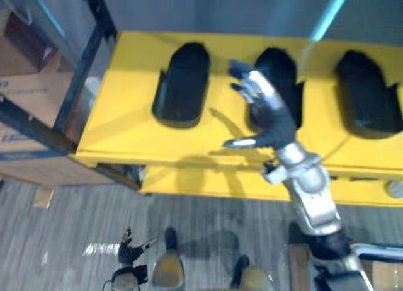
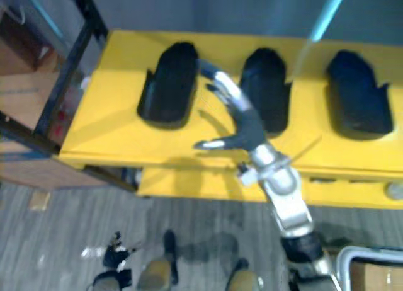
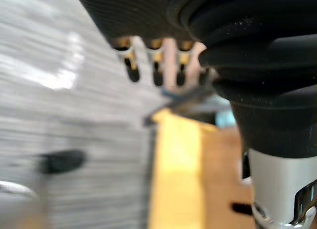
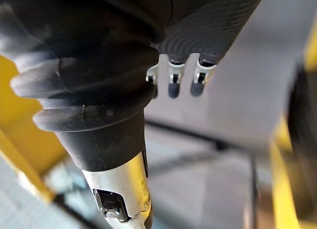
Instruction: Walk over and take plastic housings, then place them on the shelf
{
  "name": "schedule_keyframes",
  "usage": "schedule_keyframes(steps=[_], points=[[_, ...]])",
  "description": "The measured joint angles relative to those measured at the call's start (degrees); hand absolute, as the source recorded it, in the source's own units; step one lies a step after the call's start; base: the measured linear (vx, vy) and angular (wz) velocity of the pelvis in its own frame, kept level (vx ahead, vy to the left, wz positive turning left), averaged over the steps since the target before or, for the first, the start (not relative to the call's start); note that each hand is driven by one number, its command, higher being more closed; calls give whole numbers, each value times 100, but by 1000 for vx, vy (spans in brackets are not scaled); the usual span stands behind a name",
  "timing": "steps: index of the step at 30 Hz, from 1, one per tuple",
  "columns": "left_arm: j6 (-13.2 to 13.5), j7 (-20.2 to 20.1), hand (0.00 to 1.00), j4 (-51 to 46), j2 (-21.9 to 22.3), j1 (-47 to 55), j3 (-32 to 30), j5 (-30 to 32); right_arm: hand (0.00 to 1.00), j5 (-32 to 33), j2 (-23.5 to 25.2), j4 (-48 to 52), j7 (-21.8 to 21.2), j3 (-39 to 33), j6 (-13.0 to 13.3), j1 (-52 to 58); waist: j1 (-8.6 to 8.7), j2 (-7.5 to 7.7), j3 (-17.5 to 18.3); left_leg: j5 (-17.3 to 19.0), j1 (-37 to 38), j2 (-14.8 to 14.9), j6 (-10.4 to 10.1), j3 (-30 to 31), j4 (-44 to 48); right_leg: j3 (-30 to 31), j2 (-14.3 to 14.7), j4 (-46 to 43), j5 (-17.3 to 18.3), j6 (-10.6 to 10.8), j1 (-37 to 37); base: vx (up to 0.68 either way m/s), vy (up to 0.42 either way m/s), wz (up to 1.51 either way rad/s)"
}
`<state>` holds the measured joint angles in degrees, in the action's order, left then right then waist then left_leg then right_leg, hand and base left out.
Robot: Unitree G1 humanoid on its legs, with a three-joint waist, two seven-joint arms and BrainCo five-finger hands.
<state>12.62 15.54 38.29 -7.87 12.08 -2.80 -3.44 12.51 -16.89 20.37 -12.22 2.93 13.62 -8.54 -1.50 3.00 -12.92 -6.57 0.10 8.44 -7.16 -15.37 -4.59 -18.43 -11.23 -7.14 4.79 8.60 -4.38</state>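
Three black plastic housings lie side by side on the yellow shelf (image 1: 119, 121): the left housing (image 1: 182, 83), the middle housing (image 1: 283, 67) and the right housing (image 1: 365, 96). My right hand (image 1: 267, 114) is raised over the shelf between the left and middle housings, partly covering the middle one. It is open, fingers spread and thumb out, holding nothing; its fingers (image 4: 171, 83) show straight in the right wrist view. My left hand (image 1: 129, 252) hangs low near the floor, its fingers (image 3: 156, 73) straight and empty.
A dark metal rack frame (image 1: 82, 64) stands left of the shelf, with cardboard boxes (image 1: 25, 89) behind it. A lower yellow level (image 1: 208, 181) juts out under the shelf's front edge. A light blue bar (image 1: 327, 14) slants at the top right.
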Motion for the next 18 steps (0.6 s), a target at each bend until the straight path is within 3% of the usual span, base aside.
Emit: schedule_keyframes(steps=[1, 3, 4, 5, 6, 8, 9, 12, 14, 15, 18], points=[[-1, -1, 0, 67, -1, -24, -2, 0, 0, 26, 8, -11, 9, -33, -66, 184, 15, 19, 82, 1, 13, 4, -1, -61, 0, 60, 6, 43, -27, 4, 6, 57, 4, -41], [-47, 18, 0, 285, 44, -146, -49, -5, 0, 208, 40, -183, -84, -121, -469, 805, 162, 39, 262, 1, 24, 10, -2, -171, -5, 161, 25, 179, -90, 13, 8, 33, -4, -33], [-60, 20, 0, 451, 46, -215, -74, -30, 0, 430, 83, -574, -365, -148, -885, 1114, 216, 45, 281, 1, 127, 25, -2, -311, -6, 250, 34, 187, -90, 13, -6, -7, -8, -37], [-67, 20, 0, 557, 46, -244, -84, -59, 0, 497, 90, -850, -532, -140, -1130, 1237, 229, 41, 298, 1, 189, 32, -2, -372, -8, 310, 37, 189, -90, 13, -18, -32, -13, -48], [-154, 15, 0, 728, 47, -295, -87, -123, 0, 467, 67, -1518, -935, -123, -1638, 1491, 266, 15, 371, 1, 262, 39, -2, -443, -13, 380, 48, 221, -90, 13, -55, -49, -19, -34], [-281, 12, 0, 923, 49, -320, -93, -125, 0, 560, 43, -2489, -1391, -171, -2038, 1798, 380, -67, 507, 10, 325, 62, -15, -529, -43, 444, 71, 256, -90, 13, -76, -68, -16, -24], [-344, -1, 0, 1066, 43, -355, -93, -117, 0, 313, -74, -3401, -1654, -108, -2202, 1906, 414, -113, 546, 29, 394, 82, -40, -573, -54, 466, 87, 263, -81, 1, -95, -105, -11, -15], [-552, -63, 0, 1270, 47, -397, -123, -121, 0, 78, -44, -5311, -1944, -181, -2312, 2402, 422, -207, 644, 44, 393, 114, -59, -571, -60, 461, 114, 270, -58, -19, -95, -105, -3, -4], [-646, -73, 0, 1413, 48, -309, -229, -121, 0, 137, 183, -5919, -2066, -565, -2248, 2495, 554, -200, 676, 41, 412, 120, -62, -588, -61, 495, 117, 302, -46, -37, -84, -118, 12, -10], [-736, -77, 0, 1598, 47, -291, -331, -126, 0, 127, 292, -6287, -2089, -791, -2206, 2437, 609, -168, 685, 46, 487, 121, -67, -618, -62, 541, 117, 292, -46, -19, -115, -117, 15, -14], [-799, -76, 0, 1853, 47, -265, -398, -123, 0, -30, 491, -7058, -2170, -1132, -1882, 2287, 522, -76, 764, 87, 576, 119, -69, -700, -63, 598, 117, 330, -39, 11, -199, -105, 15, -7]])
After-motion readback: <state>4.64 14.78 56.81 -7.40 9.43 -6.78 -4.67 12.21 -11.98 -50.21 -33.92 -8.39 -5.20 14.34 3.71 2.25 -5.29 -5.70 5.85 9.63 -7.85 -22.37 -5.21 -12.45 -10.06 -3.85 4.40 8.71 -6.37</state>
